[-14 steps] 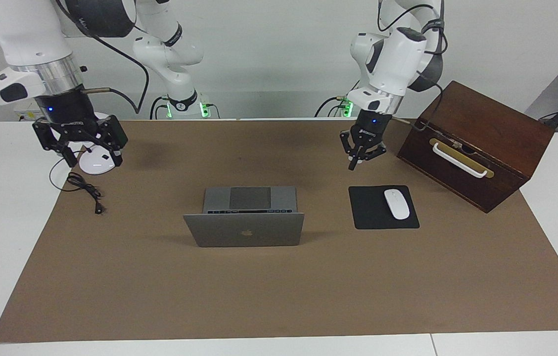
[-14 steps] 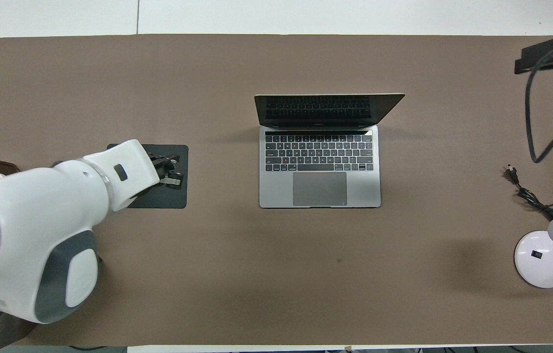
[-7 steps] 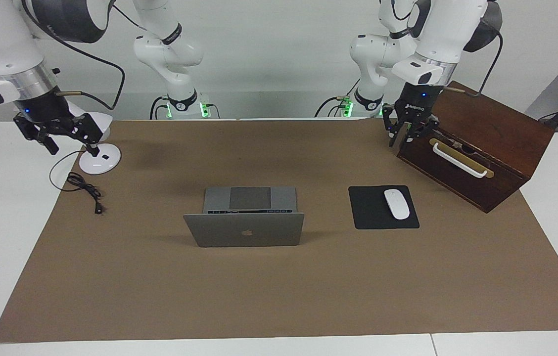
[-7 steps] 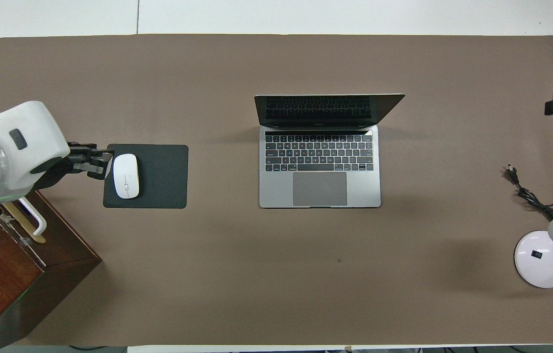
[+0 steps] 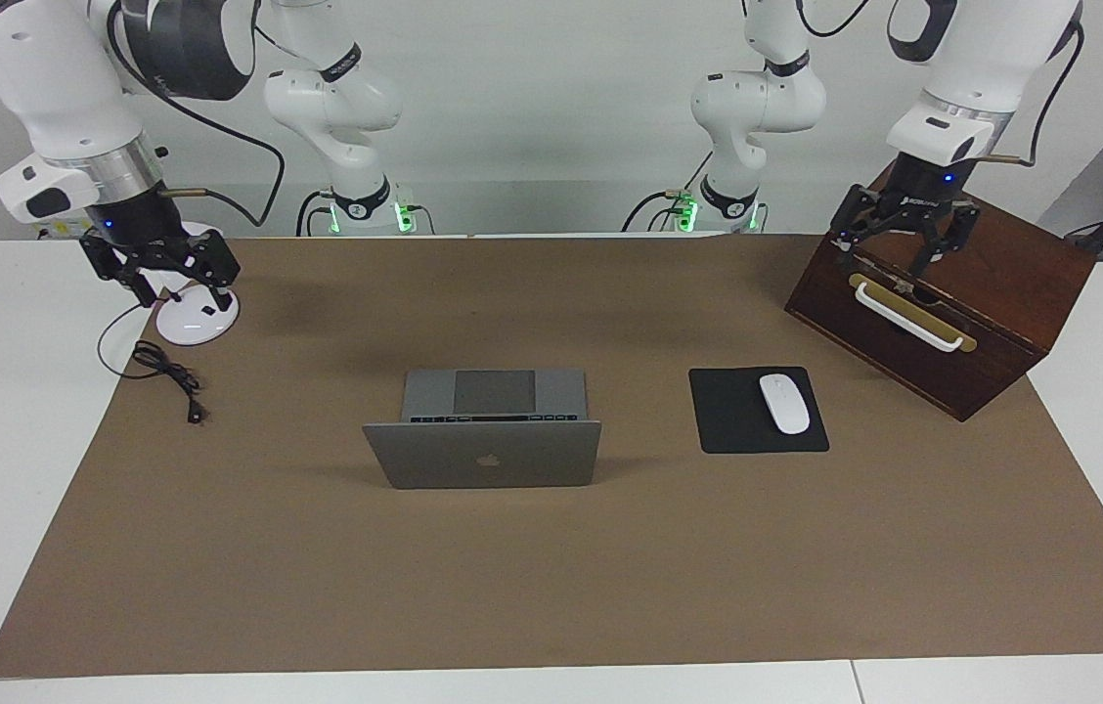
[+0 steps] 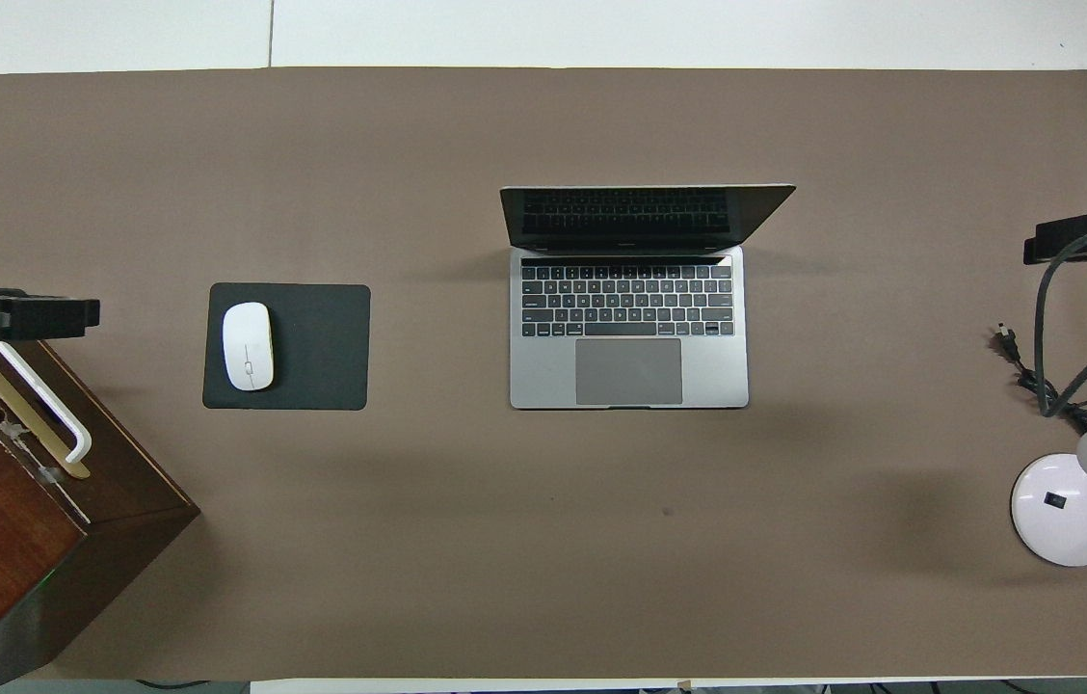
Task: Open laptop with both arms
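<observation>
Laptop (image 5: pixel 483 440) already open mid-desk, long axis across; from it, left pincer (image 5: pixel 906 238) at 2 o'clock over wooden box (image 5: pixel 943 293), right pincer (image 5: pixel 160 266) at 10 o'clock over lamp base (image 5: pixel 195 318); both spread apart, empty, about equally distant.

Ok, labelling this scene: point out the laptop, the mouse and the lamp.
laptop (image 6: pixel 628 371), overhead view, on the trackpad.
mouse (image 6: pixel 248 345), overhead view, on its white top.
lamp (image 6: pixel 1054 511), overhead view, on its round base.

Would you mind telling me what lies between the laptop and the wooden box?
The black mouse pad with the white mouse on it lies between the laptop and the wooden box, clearest in the overhead view.
</observation>
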You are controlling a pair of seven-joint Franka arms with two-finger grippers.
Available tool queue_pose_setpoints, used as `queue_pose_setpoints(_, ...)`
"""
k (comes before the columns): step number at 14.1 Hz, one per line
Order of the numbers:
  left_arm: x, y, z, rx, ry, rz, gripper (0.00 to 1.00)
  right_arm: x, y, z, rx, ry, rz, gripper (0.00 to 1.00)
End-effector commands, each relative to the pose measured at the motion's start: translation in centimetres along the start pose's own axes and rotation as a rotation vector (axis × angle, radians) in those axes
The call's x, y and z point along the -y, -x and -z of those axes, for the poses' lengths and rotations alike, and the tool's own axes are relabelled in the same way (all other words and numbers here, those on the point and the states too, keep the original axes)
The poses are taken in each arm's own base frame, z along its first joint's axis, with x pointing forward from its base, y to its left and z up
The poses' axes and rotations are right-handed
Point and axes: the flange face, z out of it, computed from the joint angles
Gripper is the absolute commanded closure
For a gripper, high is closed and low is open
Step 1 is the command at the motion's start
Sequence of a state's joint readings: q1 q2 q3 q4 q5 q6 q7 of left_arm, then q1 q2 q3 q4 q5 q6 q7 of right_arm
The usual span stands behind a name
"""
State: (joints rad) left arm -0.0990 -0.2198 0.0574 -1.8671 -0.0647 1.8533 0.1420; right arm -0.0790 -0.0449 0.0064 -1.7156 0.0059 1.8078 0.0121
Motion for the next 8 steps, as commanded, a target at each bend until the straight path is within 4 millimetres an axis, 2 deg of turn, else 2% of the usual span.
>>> queue_pose_setpoints(1,2.0,-0.9,1.9,0.068,-0.038,0.027,0.00,2.4,1.0,0.7,-0.024,0.005,-0.005,0.00)
queue_pose_setpoints(4,2.9,-1.3,3.1,0.130,-0.058,0.085,0.00,2.9,2.0,2.1,-0.032,0.005,0.005,0.00)
queue_pose_setpoints(8,2.7,-1.8,3.2,0.131,-0.054,0.179,0.00,3.2,1.5,2.4,-0.057,0.006,0.018,0.00)
